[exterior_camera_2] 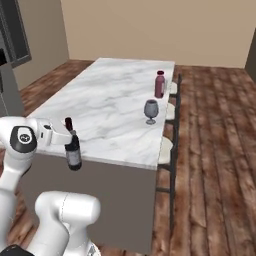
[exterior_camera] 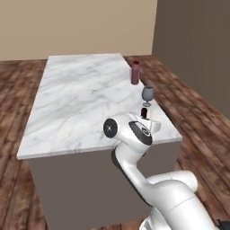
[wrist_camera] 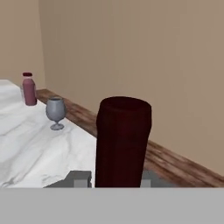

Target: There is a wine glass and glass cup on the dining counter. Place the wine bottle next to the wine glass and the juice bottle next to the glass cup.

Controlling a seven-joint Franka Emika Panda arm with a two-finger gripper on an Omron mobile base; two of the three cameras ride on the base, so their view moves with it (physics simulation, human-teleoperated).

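My gripper point(exterior_camera_2: 70, 135) is shut on the neck of the wine bottle point(exterior_camera_2: 73, 148), a slim near-black bottle held upright at the near end of the dining counter point(exterior_camera_2: 107, 102). In the hand view its dark reddish top point(wrist_camera: 123, 140) rises between my fingertips point(wrist_camera: 79, 178). The wine glass point(exterior_camera_2: 151, 110) point(exterior_camera: 148, 95) point(wrist_camera: 55, 112) stands near the counter's right edge, well beyond the bottle. Farther along that edge stands the juice bottle point(exterior_camera_2: 159, 84) point(exterior_camera: 135, 72) point(wrist_camera: 29, 89). The glass cup is out of view.
Bar stools point(exterior_camera_2: 166, 144) line the counter's right side over a wooden floor point(exterior_camera_2: 215, 150). A dark cabinet point(exterior_camera_2: 12, 60) stands at the left. Most of the marble top point(exterior_camera: 76, 96) to the left of the glass is bare.
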